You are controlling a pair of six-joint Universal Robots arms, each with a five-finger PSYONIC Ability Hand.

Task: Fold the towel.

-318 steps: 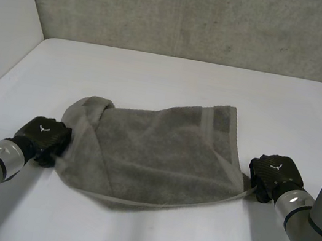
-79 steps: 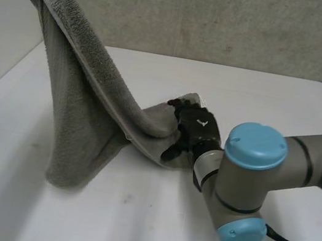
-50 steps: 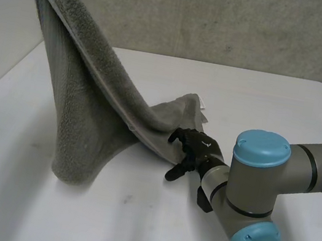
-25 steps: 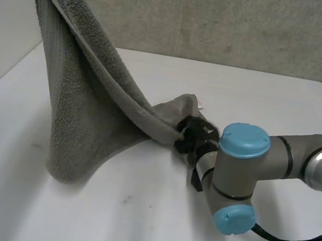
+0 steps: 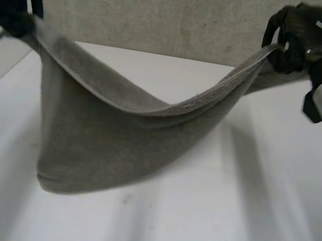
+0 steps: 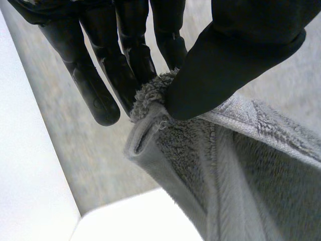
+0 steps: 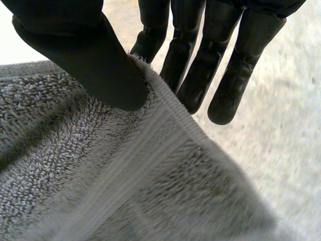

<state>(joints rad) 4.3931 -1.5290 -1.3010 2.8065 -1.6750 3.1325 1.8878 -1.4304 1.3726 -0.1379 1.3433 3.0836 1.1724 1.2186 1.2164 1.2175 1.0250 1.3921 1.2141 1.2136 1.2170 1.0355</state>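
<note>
The right hand [image 5: 304, 33] has come up from the table, where half a second ago it sat low at the towel's right edge, and is now raised high on its own side. The left hand [image 5: 10, 3] is also much higher than it was at first.

Nearest the camera is the white table [image 5: 222, 231]. Over it the grey towel [image 5: 101, 141] hangs between the two hands like a sling. Its lowest fold droops close to the table on the left side, and I cannot tell whether it touches. Further back, the towel's upper edge sags in a curve from one hand to the other, with the hemmed band showing along it.

In the left wrist view the thumb [image 6: 235, 55] presses a towel corner against the straight fingers [image 6: 125, 50], so this hand pinches the cloth. In the right wrist view the right hand does the same, with its thumb on top of the hem and its fingers behind it at the opposite corner. Behind everything stands a grey wall [image 5: 167, 15].
</note>
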